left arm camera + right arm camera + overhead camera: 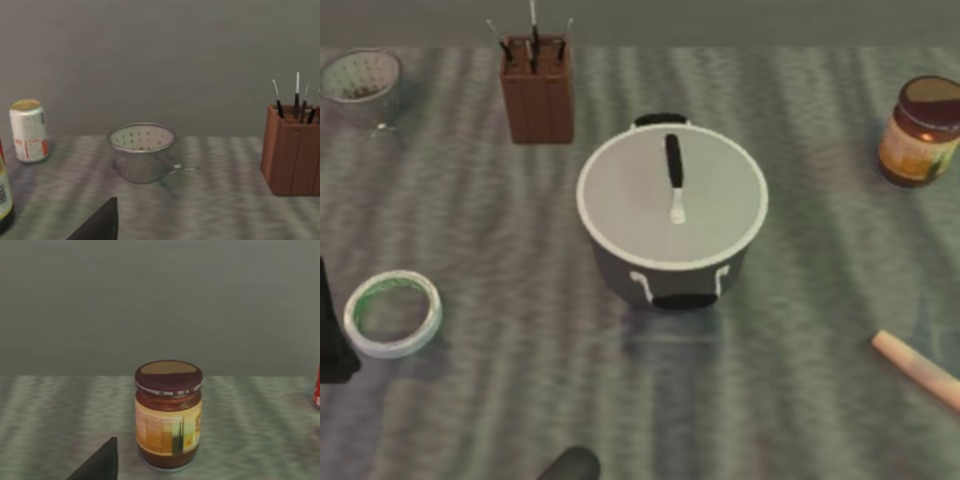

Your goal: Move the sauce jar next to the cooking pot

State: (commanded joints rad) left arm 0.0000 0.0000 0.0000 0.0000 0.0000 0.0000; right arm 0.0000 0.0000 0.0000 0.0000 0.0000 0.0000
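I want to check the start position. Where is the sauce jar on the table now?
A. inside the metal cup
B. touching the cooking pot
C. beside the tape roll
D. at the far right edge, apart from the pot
D: the sauce jar stands upright near the table's right edge, well apart from the cooking pot in the middle.

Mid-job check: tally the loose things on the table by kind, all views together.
Cookware: 2, grey lidded cooking pot, perforated metal cup
Jars: 1, brown-lidded sauce jar
Cans: 2, white can, red can
Stick holders: 1, brown ribbed
Tape rolls: 1, white
Bottles: 1, labelled
Rolling pins: 1, wooden
Total: 9
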